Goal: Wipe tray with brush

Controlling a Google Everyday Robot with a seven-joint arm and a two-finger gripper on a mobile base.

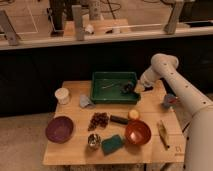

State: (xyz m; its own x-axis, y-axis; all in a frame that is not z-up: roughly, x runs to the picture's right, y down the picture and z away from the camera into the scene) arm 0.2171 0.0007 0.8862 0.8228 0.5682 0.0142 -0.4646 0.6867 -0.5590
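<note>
The dark-green tray [98, 93] stands at the back middle of the wooden table. Inside it lies a slim pale-looking thing, left of my gripper. My gripper [132, 89] reaches down from the right over the tray's right rim. Whether it holds the brush is hidden by the wrist.
On the table: a white cup [62, 95], a blue-grey cloth [86, 102], a purple bowl [59, 129], a dark grape cluster [98, 120], a yellow ball [133, 114], an orange bowl [137, 132], a green sponge [112, 144], a metal cup [93, 142], a wooden utensil [163, 134].
</note>
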